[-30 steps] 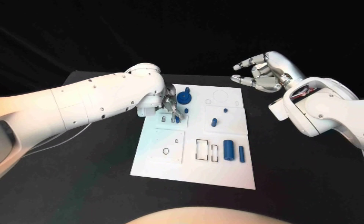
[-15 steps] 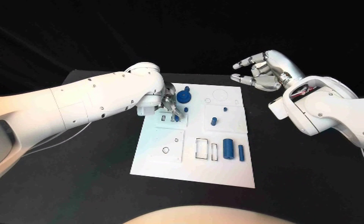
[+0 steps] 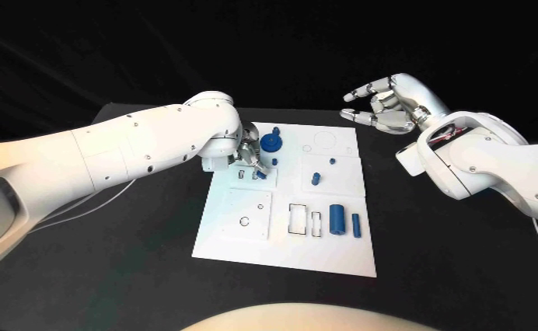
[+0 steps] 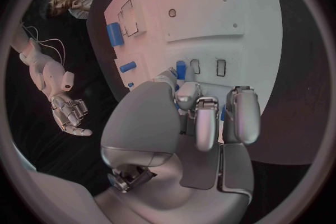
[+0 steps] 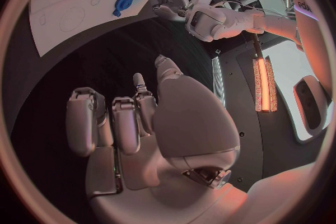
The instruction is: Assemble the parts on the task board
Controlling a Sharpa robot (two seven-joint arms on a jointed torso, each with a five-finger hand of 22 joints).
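Two hands are in play, and only one is working. The left hand sits at the near-left corner of the far part of the task board, fingers bunched narrow around a small blue part right beside a pair of black-outlined slots. Whether that piece is truly pinched or merely touched by the fingertips, the pictures do not settle.

Compared with a second ago, very little has moved: the left hand has crept a touch along the board's left edge, its fingers staying low over the same slots, while the round blue gear-like part beside it stands where it stood. The right hand has stayed lifted off the desk past the board's far-right corner, fingers spread and curled, holding nothing. The judgement here: this is a fine seating step in progress, not a finished one, and the small shift suggests the left hand is nudging the part into alignment.

Elsewhere on the board lie a blue cylinder and a slimmer blue peg side by side near the right edge, with a short blue piece further up.

No brand, label or legible writing shows on the board or the parts.
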